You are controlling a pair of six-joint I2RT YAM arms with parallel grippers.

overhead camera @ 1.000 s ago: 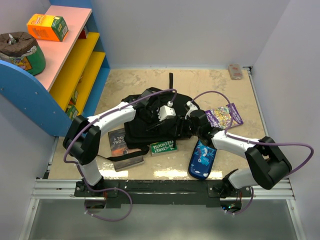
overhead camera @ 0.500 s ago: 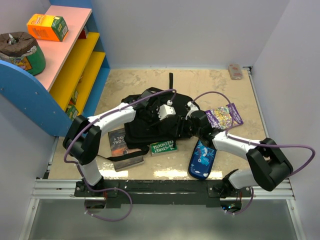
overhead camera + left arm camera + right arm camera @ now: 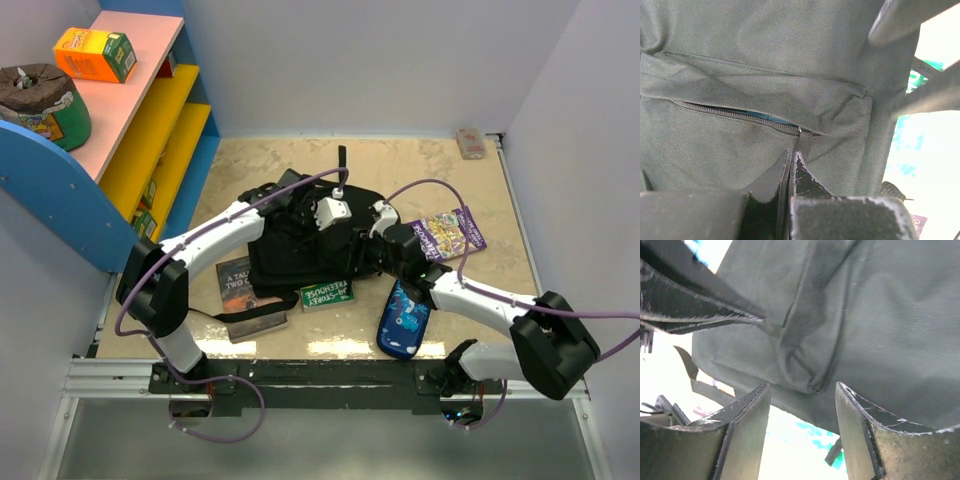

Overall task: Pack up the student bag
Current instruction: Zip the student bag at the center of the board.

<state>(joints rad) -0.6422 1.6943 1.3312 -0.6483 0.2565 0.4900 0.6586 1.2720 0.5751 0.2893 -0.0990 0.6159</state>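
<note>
While the bag (image 3: 300, 255) lies mid-bench, left gripper (image 3: 792, 161) is shut just beside its zip pull (image 3: 804, 137). Right gripper (image 3: 802, 386) is wide, at the bag's right side.

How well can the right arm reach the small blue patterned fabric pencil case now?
Probably yes. The pencil case lies uncovered close beside that arm. The right gripper is open, at the large black fabric backpack, so it need only draw back.
</note>
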